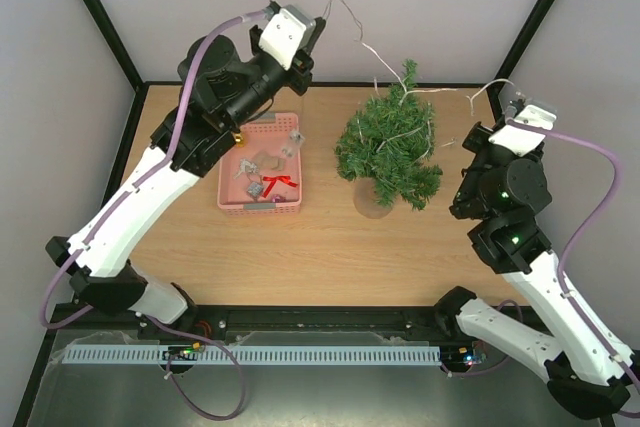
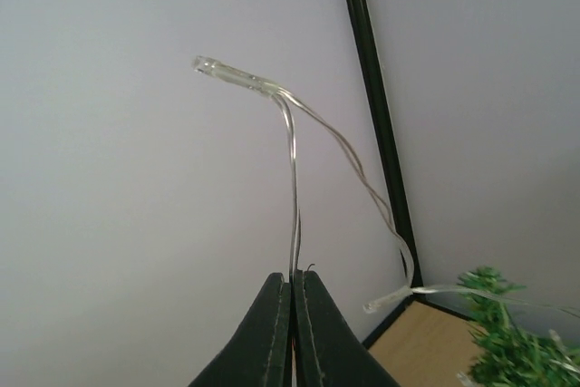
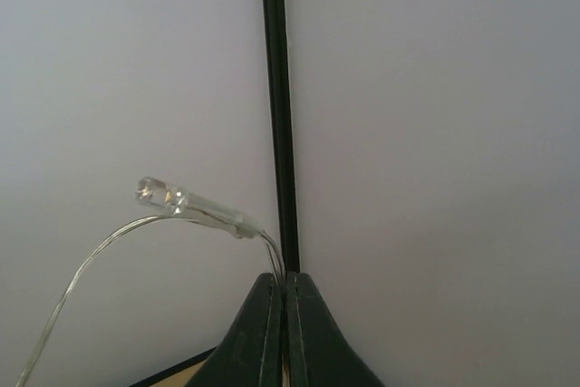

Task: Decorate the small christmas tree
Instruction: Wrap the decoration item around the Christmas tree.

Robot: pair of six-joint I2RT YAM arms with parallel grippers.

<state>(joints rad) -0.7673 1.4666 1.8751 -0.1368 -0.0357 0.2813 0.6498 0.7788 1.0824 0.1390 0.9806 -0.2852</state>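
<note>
Left gripper (image 2: 292, 278) and right gripper (image 3: 284, 280) clamp light wire (image 2: 292, 178) aloft, flanking the small christmas tree (image 1: 388, 147).

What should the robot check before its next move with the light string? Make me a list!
1. Left claw pinching the light string: ok.
2. Right claw pinching it too: ok.
3. String lying across the small christmas tree: ok.
4. Tree standing upright: ok.
5. String clear of the pink basket: ok.
6. String snagged deep in the branches: cannot tell.
</note>
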